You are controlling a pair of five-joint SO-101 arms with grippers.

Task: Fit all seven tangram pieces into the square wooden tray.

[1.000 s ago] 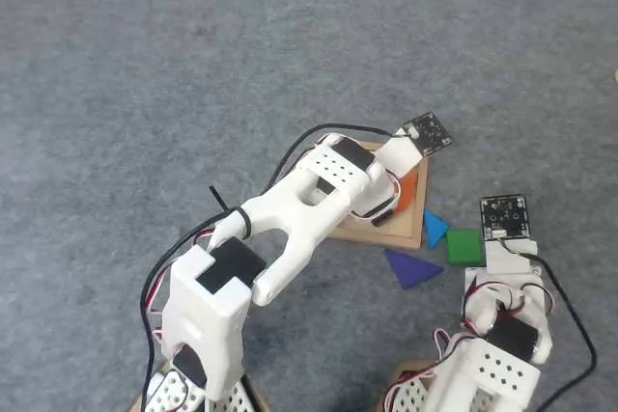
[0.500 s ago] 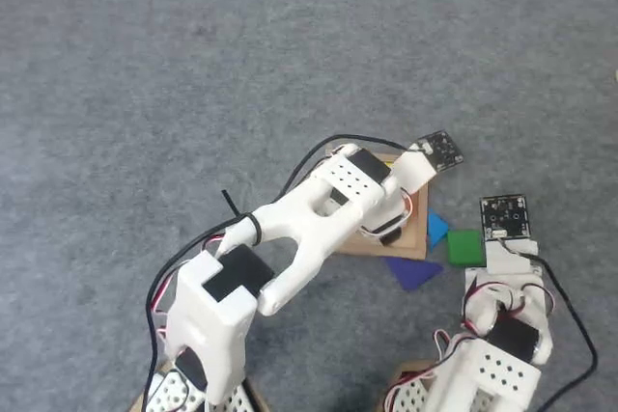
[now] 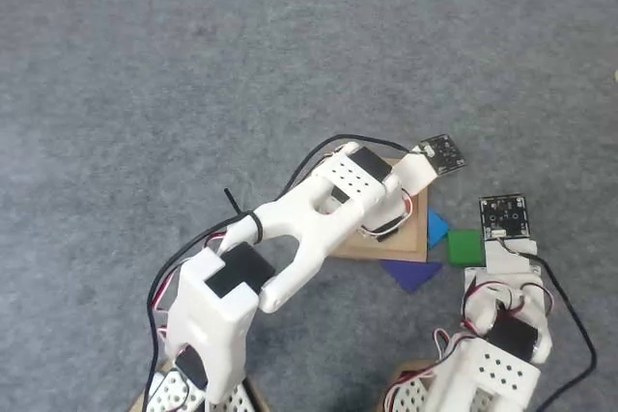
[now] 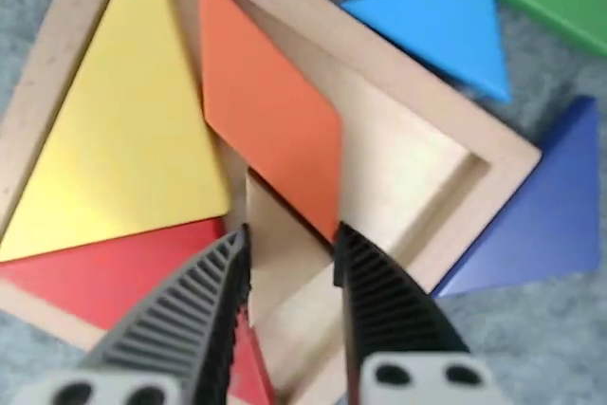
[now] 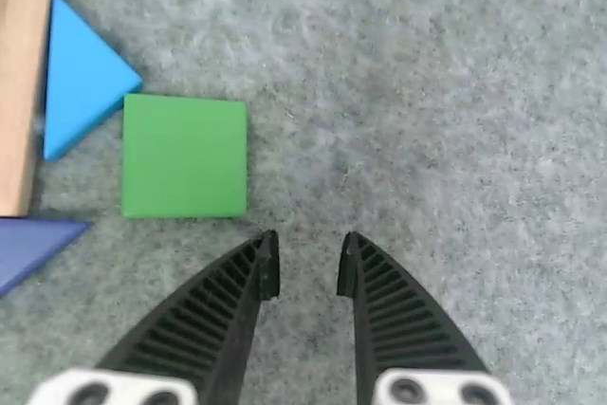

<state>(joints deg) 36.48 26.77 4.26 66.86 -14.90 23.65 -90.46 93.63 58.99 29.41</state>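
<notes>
Thin, stiff pieces; probably light and slick.
High view: green square (image 3: pixel 464 246) near tray (image 3: pixel 401 243). Left wrist: my left gripper (image 4: pixel 289 239) part-open, a small plain wood-coloured triangle between its fingers, over the tray's orange piece (image 4: pixel 270 111). Right wrist: right gripper (image 5: pixel 305 263) part-open, empty, near that square; I'd pinch opposite edges.

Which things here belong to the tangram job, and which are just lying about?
Job: wooden tray; in it yellow triangle, orange parallelogram, red piece; outside it light blue triangle, green square, dark blue triangle; left gripper above the tray, small plain wood-coloured triangle between its fingers.
Not the job: grey mat under everything.
</notes>
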